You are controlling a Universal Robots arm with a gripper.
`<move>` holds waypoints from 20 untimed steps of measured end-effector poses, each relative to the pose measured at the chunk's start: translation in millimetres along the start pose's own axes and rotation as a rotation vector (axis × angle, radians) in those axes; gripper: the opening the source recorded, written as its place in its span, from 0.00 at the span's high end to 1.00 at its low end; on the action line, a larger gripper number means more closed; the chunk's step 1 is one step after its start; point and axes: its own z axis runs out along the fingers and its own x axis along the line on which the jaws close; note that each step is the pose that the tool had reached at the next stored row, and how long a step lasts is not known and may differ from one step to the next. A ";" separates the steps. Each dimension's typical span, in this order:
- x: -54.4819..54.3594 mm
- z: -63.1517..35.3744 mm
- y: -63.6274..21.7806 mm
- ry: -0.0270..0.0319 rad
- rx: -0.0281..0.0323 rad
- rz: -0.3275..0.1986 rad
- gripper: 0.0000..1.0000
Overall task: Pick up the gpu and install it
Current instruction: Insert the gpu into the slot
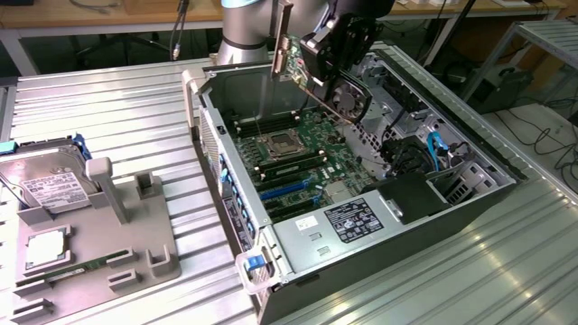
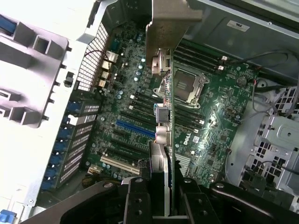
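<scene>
The gpu (image 1: pixel 348 95) hangs in the air above the open computer case (image 1: pixel 230 217), its silver bracket (image 1: pixel 283 37) toward the exterior view's left and its fan facing out. My gripper (image 1: pixel 332 47) is shut on the card's upper edge. In the wrist view the gpu (image 2: pixel 166 140) is seen edge-on between my two black fingers (image 2: pixel 136 201), bracket (image 2: pixel 173 21) at the far end. Below it lies the green motherboard (image 2: pixel 205 116) with its blue slot (image 2: pixel 135 129) and black slots; the card is well clear of them.
A grey fixture (image 1: pixel 118 237) at the exterior view's left holds a hard drive (image 1: pixel 45 179), a processor (image 1: pixel 45 250) and a green memory stick (image 1: pixel 81 267). Inside the case are the power supply (image 1: pixel 352 220), blue cables (image 1: pixel 435 152) and drive cages.
</scene>
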 end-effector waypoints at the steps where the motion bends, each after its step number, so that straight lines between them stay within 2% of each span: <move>1: 0.0 0.0 0.0 0.0001 -0.0001 -0.005 0.72; 20: 0.0 0.0 0.0 0.0040 -0.0007 -0.129 0.72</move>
